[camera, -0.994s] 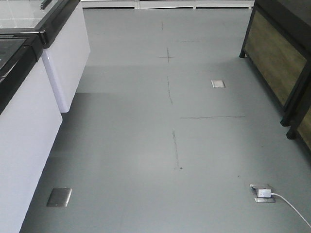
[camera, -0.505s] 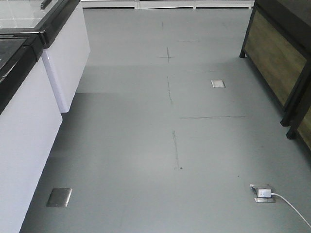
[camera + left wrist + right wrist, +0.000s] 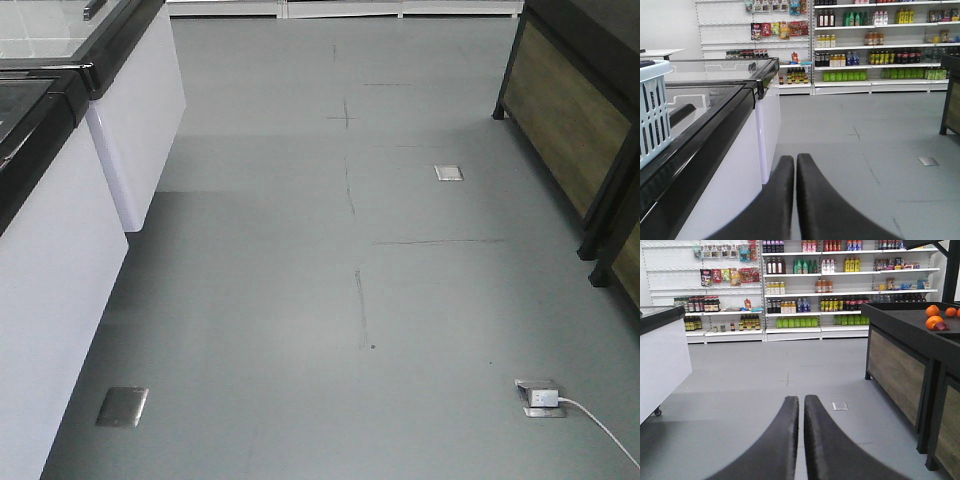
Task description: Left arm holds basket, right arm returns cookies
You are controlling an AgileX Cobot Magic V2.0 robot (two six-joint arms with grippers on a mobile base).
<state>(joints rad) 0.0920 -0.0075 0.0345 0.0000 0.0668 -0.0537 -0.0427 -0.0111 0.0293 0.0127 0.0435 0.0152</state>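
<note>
My black wedge-shaped left gripper [image 3: 795, 161] and black right gripper [image 3: 801, 400] were both closed on nothing, pointing down the aisle, I judge because no grasp had begun. The light blue slotted plastic basket [image 3: 651, 112] sat unheld atop the black-rimmed white freezer chest [image 3: 735, 180], left of the left gripper. The cookies box showed in no view.

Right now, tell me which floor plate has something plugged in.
The near-right plate: a white plug and cable run from it. The near-left plate and the far plate lie closed.
</note>
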